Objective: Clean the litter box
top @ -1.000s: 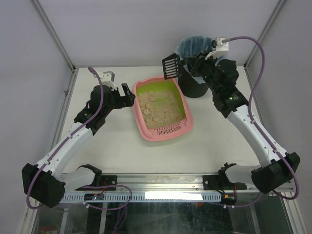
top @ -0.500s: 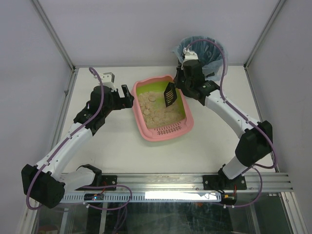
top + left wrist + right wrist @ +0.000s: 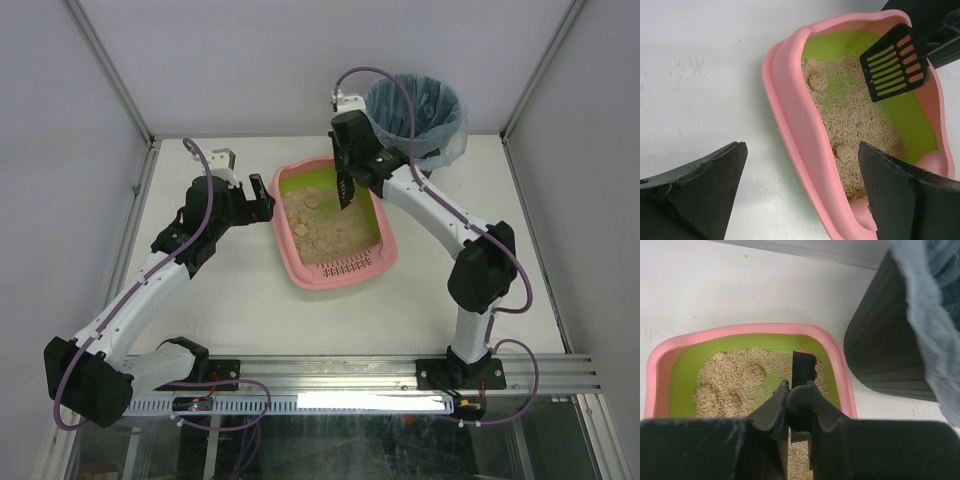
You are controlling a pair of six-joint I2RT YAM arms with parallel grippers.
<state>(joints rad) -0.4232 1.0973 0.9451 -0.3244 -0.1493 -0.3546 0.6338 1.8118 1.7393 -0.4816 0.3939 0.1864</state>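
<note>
The pink litter box point(image 3: 298, 270) with green lining and beige litter point(image 3: 325, 228) lies mid-table. My right gripper point(image 3: 344, 165) is shut on the handle of a black slotted scoop point(image 3: 346, 189), which hangs blade-down over the box's far right part. In the right wrist view the right gripper point(image 3: 799, 390) clamps the round handle, with the scoop blade point(image 3: 803, 367) just above the litter point(image 3: 725, 385). My left gripper point(image 3: 263, 201) stands open beside the box's left rim. In the left wrist view the left gripper point(image 3: 801, 152) straddles the pink rim point(image 3: 787, 95) without touching it, and the scoop point(image 3: 894, 62) shows above the litter.
A black bin with a blue bag point(image 3: 413, 110) stands at the back right, close behind the litter box; its ribbed wall point(image 3: 880, 350) fills the right of the right wrist view. Metal frame posts edge the white table point(image 3: 230, 300).
My right arm has lowered the scoop to above the litter box's far end. The left arm has stayed put, open.
</note>
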